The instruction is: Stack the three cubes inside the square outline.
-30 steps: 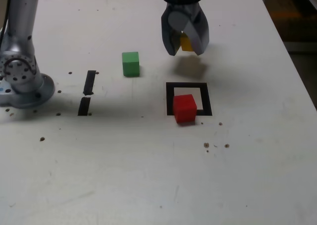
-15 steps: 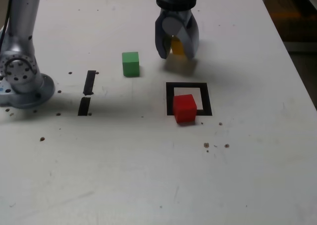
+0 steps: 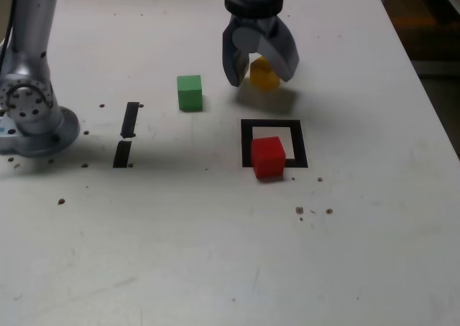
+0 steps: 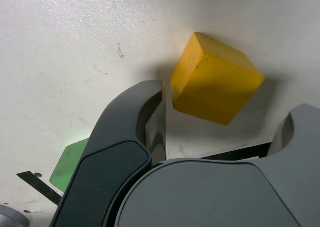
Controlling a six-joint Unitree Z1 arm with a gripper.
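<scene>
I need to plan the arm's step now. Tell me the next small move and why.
Probably close the gripper on the yellow cube again: its jaws stand open around the cube, which sits on the table outside the square outline, where the red cube waits.

Three cubes were on the desk [image 3: 215, 254]: one red cube [image 3: 268, 156], one yellow cube [image 3: 264, 74], one green cube [image 3: 190, 92]. One square tape outline [image 3: 246, 143]. Two short black tape strips [image 3: 130, 118]. One gripper [image 3: 260, 67].
</scene>
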